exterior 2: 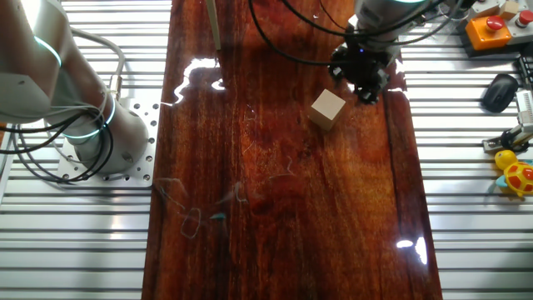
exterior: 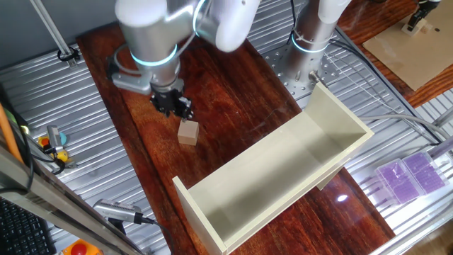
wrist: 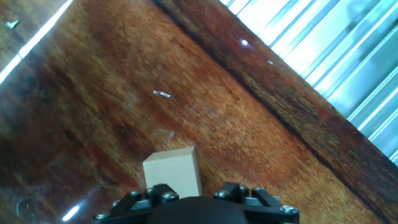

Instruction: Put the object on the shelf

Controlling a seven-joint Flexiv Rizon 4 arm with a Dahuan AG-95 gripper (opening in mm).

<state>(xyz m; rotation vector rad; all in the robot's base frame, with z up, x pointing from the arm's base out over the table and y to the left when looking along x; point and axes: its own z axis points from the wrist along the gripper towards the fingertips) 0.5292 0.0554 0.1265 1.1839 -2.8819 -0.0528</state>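
So the gripper (exterior: 172,104) is hanging low over the dark wood worktop (exterior: 233,106), and the cube (exterior: 188,132) sits on the worktop just beside it, at about 5 o'clock from the gripper in one fixed view. Nothing is held, as far as I can see. The black fingers (exterior 2: 363,71) are bunched into a dark clump in both fixed views, but the hand view shows them both at the bottom edge, with a gap between them. In the hand view the cube (wrist: 173,174) is right up against that bottom edge, a bit left of centre, but it's hard to call whether anything touches it.

The shelf (exterior: 283,170) lies on the worktop at roughly 4 o'clock from the cube, well apart from it, its open side facing up toward the camera, long axis running diagonally, one end wall near the lower edge of the view and the other up by the silver arm base (exterior: 315,32).

Room-wise: bare wood between cube and shelf. In the other fixed view the cube (exterior 2: 327,109) sits nearer the worktop's right edge, with ribbed metal beyond it.
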